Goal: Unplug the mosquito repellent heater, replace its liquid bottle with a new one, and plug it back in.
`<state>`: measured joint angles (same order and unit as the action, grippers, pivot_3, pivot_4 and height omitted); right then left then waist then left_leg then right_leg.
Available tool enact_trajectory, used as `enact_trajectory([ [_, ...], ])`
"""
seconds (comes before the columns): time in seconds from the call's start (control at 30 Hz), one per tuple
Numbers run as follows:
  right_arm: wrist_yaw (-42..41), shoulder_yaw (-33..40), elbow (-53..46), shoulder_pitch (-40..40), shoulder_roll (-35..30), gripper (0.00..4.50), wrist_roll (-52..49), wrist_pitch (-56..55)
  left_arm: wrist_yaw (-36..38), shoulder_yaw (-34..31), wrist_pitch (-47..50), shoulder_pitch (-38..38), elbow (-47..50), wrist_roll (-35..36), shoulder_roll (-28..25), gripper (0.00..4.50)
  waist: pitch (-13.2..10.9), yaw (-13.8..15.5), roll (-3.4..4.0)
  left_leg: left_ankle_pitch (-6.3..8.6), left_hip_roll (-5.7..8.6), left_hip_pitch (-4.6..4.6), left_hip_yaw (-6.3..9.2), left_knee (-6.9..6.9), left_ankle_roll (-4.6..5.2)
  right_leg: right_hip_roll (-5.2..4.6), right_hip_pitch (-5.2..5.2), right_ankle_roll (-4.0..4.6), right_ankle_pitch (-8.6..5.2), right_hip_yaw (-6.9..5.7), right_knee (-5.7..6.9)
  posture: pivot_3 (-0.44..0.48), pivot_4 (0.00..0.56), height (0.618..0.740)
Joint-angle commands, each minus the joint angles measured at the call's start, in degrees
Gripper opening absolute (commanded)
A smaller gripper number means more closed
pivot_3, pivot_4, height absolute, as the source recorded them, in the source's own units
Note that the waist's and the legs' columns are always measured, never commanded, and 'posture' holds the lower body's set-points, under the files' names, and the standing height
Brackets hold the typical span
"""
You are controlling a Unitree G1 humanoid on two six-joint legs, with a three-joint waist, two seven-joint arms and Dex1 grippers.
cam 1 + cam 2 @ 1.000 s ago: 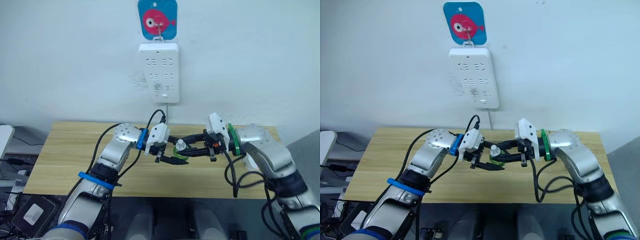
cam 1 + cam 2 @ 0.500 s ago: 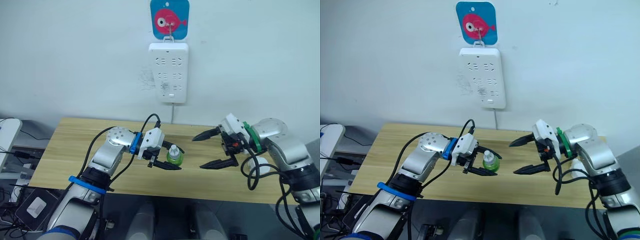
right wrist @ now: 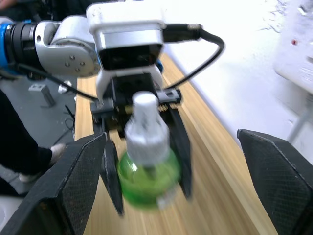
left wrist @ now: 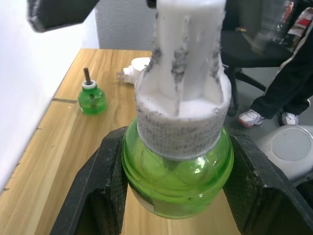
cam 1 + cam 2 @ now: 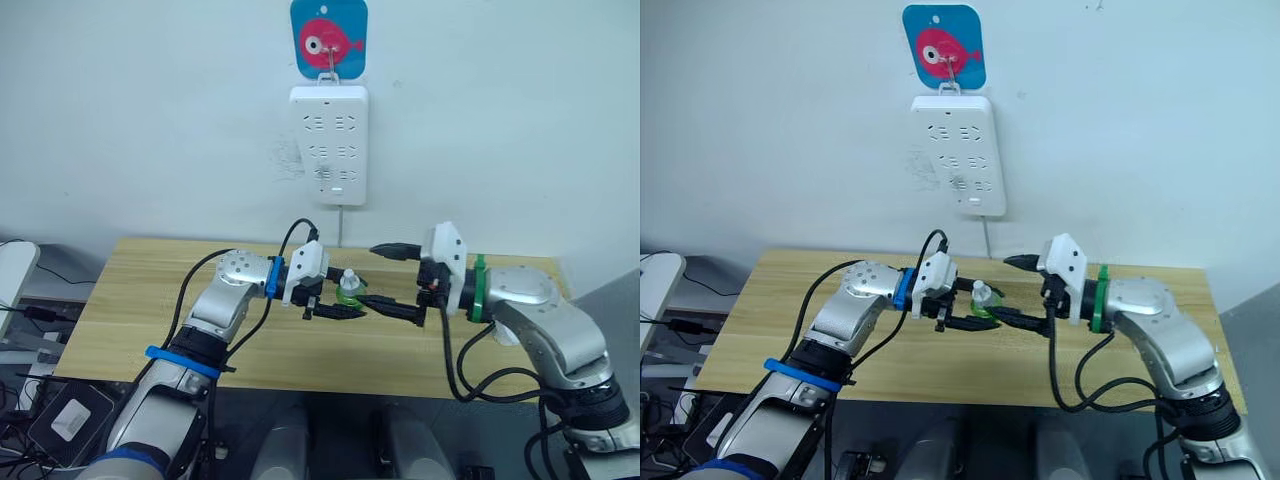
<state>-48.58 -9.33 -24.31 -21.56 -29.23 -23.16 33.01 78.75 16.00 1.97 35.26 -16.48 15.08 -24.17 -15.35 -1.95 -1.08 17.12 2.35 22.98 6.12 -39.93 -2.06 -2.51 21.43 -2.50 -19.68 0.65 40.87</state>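
Gripping the capped new bottle (image 5: 348, 290), the left gripper (image 5: 338, 300) faced the open right gripper (image 5: 392, 281); uncapping, refitting and replugging remained.

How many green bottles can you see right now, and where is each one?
2. The capped new bottle is clamped in the left gripper above the table, the open right gripper facing it. The uncapped old bottle stands on the table beside the heater.
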Motion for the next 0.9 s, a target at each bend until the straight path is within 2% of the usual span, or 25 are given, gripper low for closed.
enact_trajectory([
  [0.03,3.03,-2.06,0.40,-2.49,2.75,4.48,2.21,-1.70,-0.14,-0.59,-0.77,1.58,-0.05,0.02,0.97,2.27,0.00,-0.06,0.00,0.00,0.00,0.00,-0.01,0.00,0.00,0.00,0.01,0.00,0.00,0.01,0.00,-0.039,0.216,0.740],
  [0.13,5.48,-3.67,3.44,-4.30,5.37,4.48,4.89,-3.04,-0.31,-0.48,-0.77,2.11,-0.67,-0.13,1.62,2.27,0.00,-0.30,0.00,0.00,0.01,0.00,-0.02,0.00,0.00,0.00,0.01,0.00,0.00,0.01,0.00,-0.037,0.216,0.740],
  [0.23,6.00,-3.08,4.49,-4.38,5.33,4.48,5.91,-3.68,-0.17,-0.63,-0.57,2.20,-0.54,-0.11,1.74,2.27,0.00,-0.45,0.00,0.00,0.00,0.00,0.00,0.01,0.00,0.00,0.01,0.00,0.00,-0.02,0.00,-0.037,0.216,0.740],
  [0.33,4.48,-1.12,3.92,-3.24,2.90,4.48,5.39,-3.92,0.17,-0.86,-0.66,2.09,-0.63,-0.08,1.42,2.27,0.00,-0.45,0.00,0.00,0.03,0.02,-0.01,0.02,0.00,-0.01,0.03,0.00,0.00,0.00,-0.02,-0.036,0.218,0.740],
  [0.53,-1.73,5.70,-0.45,0.50,-6.01,4.48,-0.68,-1.62,0.40,-1.12,-0.79,1.55,-0.59,-0.07,0.77,2.27,0.00,-0.37,0.00,0.00,0.03,0.02,0.00,0.02,0.01,-0.01,-0.01,0.00,0.00,-0.01,-0.02,-0.044,0.223,0.740],
  [0.67,-5.16,7.13,-2.38,1.29,-8.47,4.48,-5.40,-0.15,0.46,-1.17,-0.93,1.65,-0.91,-0.01,0.67,2.27,0.00,-0.81,0.00,-0.02,0.00,-0.01,-0.03,0.02,0.04,0.02,-0.02,0.00,0.00,0.01,0.01,-0.048,0.222,0.740],
  [0.9,0.86,0.15,-1.36,-1.27,0.26,4.48,-3.16,-0.67,0.46,-1.08,-1.14,2.15,-1.27,-0.25,1.44,2.27,0.00,-1.44,0.00,-0.04,-0.07,-0.04,-0.02,0.02,0.05,0.13,0.00,0.00,0.00,0.06,0.10,-0.046,0.221,0.740],
])
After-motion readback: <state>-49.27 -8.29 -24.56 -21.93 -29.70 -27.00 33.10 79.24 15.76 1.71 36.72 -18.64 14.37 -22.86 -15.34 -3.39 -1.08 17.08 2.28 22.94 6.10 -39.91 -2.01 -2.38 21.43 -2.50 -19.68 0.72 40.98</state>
